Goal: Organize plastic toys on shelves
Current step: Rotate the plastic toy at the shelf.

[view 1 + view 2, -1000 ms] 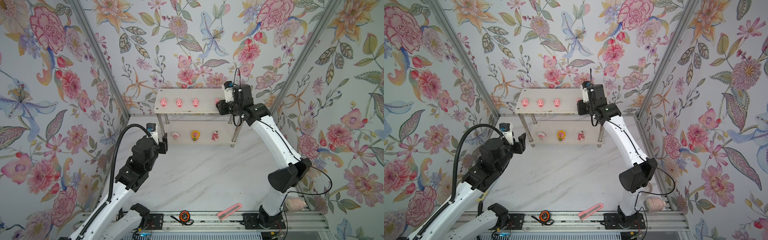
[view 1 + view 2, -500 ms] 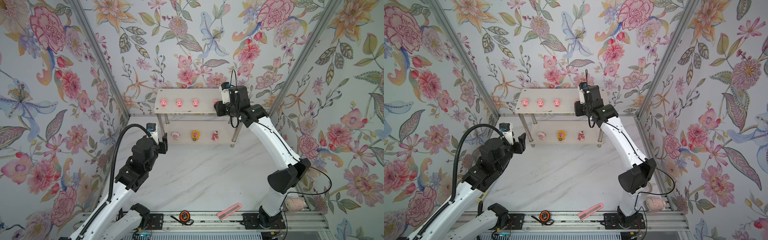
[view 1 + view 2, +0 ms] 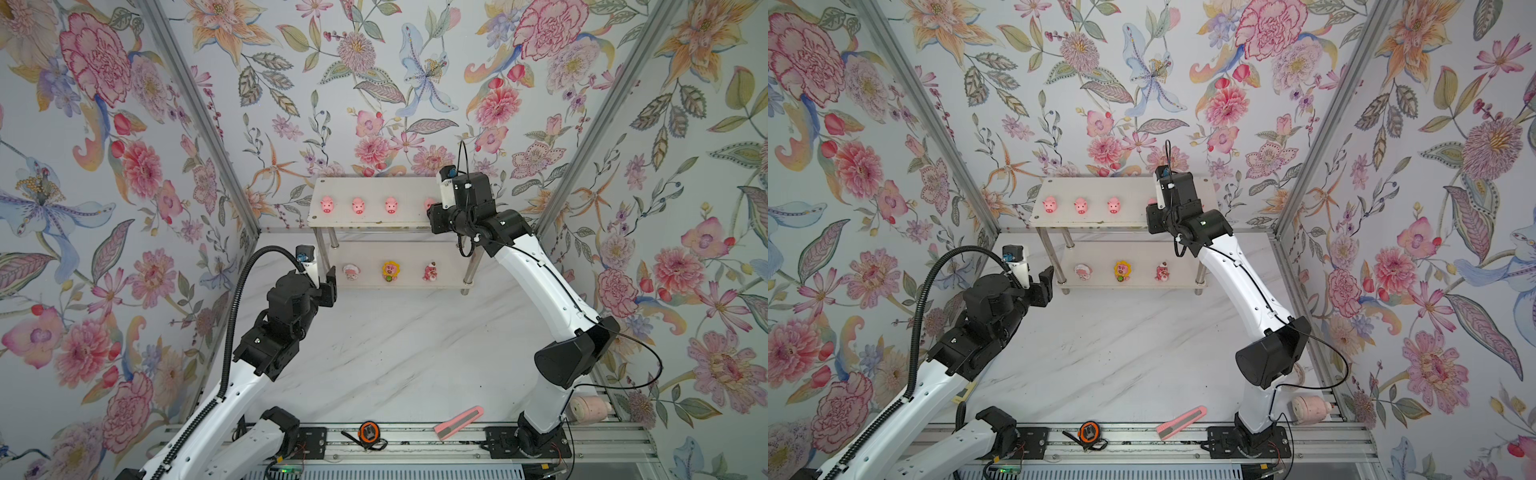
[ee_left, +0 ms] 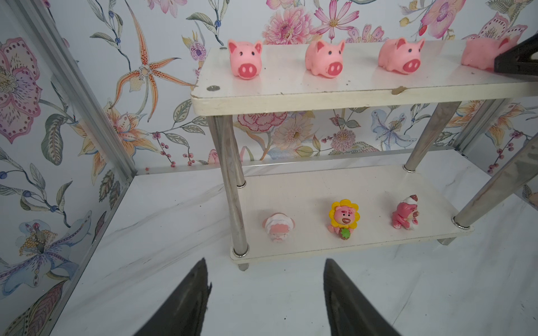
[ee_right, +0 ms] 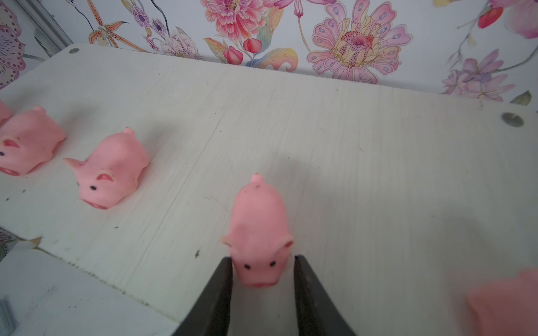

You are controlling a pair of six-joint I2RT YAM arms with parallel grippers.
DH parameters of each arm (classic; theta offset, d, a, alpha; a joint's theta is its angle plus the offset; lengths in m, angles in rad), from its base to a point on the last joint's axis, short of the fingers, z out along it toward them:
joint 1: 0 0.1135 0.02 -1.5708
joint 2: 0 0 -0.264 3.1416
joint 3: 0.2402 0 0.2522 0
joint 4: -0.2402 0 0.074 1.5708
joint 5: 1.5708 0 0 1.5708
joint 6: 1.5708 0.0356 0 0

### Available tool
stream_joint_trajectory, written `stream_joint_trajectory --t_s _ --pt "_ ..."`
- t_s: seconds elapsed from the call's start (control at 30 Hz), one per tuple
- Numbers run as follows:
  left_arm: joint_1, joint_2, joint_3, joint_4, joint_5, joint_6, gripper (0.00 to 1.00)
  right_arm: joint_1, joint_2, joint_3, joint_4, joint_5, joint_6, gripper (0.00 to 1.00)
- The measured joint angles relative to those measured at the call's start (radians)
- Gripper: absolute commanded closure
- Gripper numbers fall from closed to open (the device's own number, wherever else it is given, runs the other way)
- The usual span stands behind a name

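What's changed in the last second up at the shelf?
The right end effector slid slightly leftward over the top shelf, jaws flanking a pig standing there; grip unclear. The left end effector, open, and the other toys stayed put.

An orange-black tape measure sits on the front metal rail. A flat pink-and-grey bar lies nearby at the white marble bench edge.
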Motion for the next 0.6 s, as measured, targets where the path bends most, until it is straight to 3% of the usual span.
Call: stream_joint_trajectory --t_s 0.23,0.6 --pt "0.002 0.001 0.0 0.0 0.0 0.0 0.36 0.0 -0.002 -0.001 -0.005 0.005 -0.002 0.72" --pt "0.002 0.0 0.0 0.0 0.0 0.0 0.36 0.004 -0.016 -0.008 -0.019 0.008 0.0 0.75"
